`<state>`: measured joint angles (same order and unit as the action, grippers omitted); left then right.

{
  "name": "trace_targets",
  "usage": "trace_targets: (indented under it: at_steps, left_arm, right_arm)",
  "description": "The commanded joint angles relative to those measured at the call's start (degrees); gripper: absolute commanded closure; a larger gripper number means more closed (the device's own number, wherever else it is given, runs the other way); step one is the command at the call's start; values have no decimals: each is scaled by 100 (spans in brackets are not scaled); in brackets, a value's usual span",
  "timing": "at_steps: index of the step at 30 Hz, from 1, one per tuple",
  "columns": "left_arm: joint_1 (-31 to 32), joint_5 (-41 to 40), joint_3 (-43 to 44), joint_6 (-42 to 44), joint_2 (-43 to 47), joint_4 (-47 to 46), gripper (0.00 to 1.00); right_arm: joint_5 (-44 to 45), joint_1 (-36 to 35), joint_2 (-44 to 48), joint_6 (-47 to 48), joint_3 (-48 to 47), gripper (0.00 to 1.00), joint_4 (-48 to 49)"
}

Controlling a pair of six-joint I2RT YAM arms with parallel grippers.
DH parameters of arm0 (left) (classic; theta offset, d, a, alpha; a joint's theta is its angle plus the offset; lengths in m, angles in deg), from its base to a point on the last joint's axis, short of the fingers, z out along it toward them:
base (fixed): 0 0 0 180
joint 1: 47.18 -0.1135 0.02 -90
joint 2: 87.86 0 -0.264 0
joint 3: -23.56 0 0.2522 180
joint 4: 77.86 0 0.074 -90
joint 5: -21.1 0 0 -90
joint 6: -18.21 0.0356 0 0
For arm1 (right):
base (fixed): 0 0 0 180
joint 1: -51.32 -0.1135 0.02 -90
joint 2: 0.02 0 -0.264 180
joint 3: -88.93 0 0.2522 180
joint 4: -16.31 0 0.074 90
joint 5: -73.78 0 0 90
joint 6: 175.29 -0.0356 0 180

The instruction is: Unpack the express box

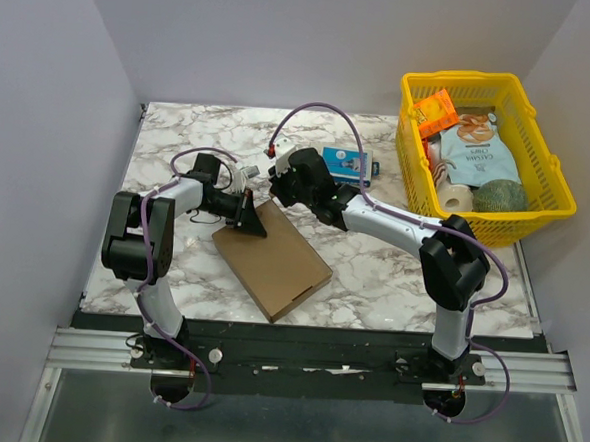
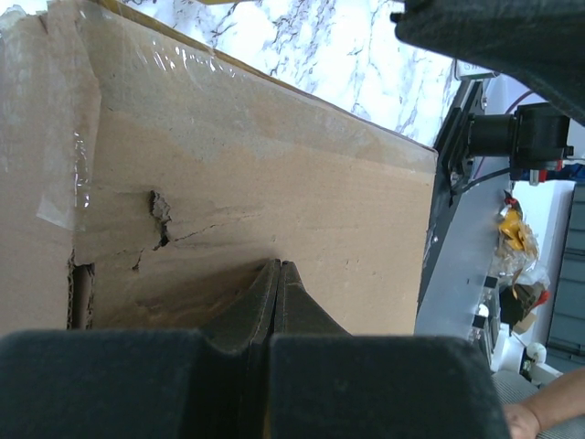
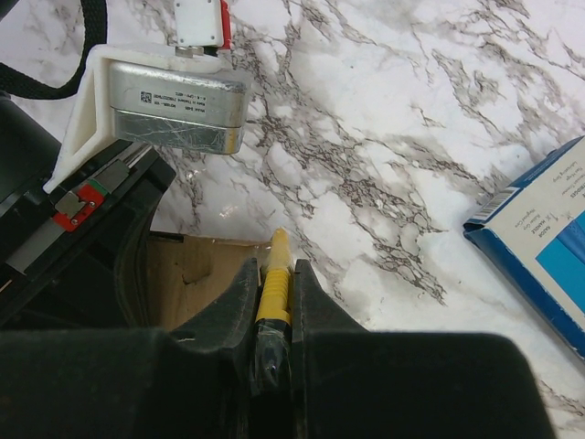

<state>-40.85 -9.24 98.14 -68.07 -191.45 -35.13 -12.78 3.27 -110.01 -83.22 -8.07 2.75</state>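
Marble table (image 1: 382, 278), box (image 1: 273, 260) under the clenched, empty left gripper (image 2: 279, 277) — right gripper (image 3: 274, 270), clamped on a yellow cutter (image 3: 272, 306), should slit tape (image 2: 64, 183) shallow.

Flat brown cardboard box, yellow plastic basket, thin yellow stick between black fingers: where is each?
Flat brown cardboard box (image 1: 276, 260): top external view, middle of lid.
Yellow plastic basket (image 1: 505, 228): top external view, near wall.
Thin yellow stick (image 3: 275, 274): right wrist view, yellow part of its shaft.
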Motion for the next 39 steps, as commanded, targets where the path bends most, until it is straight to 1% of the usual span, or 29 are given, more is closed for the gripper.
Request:
trace_targets:
  at_steps: [1,4,5,11,24,32,36,37,39]
  left_arm:
    - [35,-842,-114,234,-381,65,97]
    - [35,-842,-105,190,-390,30,97]
    - [27,-842,-96,190,-399,38,97]
    - [26,-833,-61,120,-443,-32,97]
    - [35,-903,-44,93,-434,-76,97]
    - [26,-991,88,-21,-478,-155,98]
    - [35,-1105,141,-39,-487,-216,100]
    - [27,-1105,141,-56,-487,-234,100]
    - [26,-1123,132,-100,-460,-278,100]
  right_arm:
    - [-10,-55,-110,-4,27,100,-3]
    - [16,-55,-92,-4,27,99,-3]
    - [16,-55,-84,-4,36,100,-160]
    - [16,-55,-31,-22,106,100,-346]
    - [7,-55,127,-31,185,100,-565]
    - [-168,-73,312,-188,221,100,-1259]
    - [-133,-117,426,-189,291,99,-1558]
    - [-107,-108,461,-346,308,100,-1672]
    - [-81,-108,496,-356,326,99,-1769]
